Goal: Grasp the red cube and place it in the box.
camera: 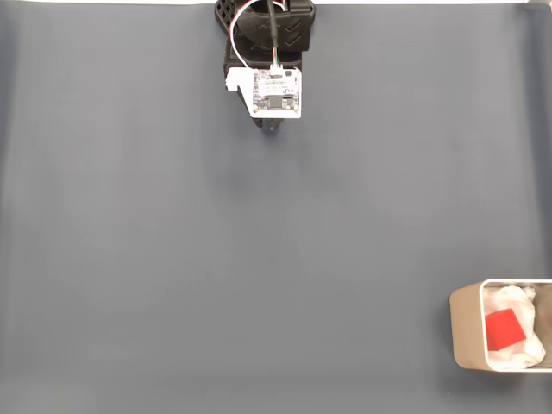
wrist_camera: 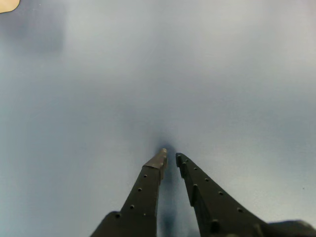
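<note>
In the fixed view the red cube (camera: 504, 329) lies inside the box (camera: 466, 332), on its white soft lining. The box is a beige-white container with rounded corners at the lower right, cut off by the frame edge. My gripper (camera: 272, 129) hangs at the top centre under the arm's white circuit board, far from the box. The wrist view shows my gripper (wrist_camera: 170, 157) pointing down at bare grey surface. Its two dark fingers are closed almost tip to tip, with nothing between them.
A plain grey-blue mat (camera: 259, 259) covers the table, with a pale strip along its top edge. A small beige rounded shape (wrist_camera: 7, 4) peeks into the top left corner of the wrist view. Red and white cables run along the arm (camera: 263, 34).
</note>
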Controlling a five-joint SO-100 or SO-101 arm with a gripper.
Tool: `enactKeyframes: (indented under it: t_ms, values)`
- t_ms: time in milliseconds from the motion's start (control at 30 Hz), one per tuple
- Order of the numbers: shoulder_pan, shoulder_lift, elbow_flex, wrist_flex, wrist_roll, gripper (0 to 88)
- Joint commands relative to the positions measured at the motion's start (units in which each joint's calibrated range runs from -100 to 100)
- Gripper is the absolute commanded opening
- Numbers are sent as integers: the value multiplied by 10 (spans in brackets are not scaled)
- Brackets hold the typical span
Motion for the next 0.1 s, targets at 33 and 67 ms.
enactKeyframes:
  t_ms: [33, 67]
  values:
    - [-2, 1, 5, 13, 5, 29]
    - [-2, 1, 5, 13, 5, 29]
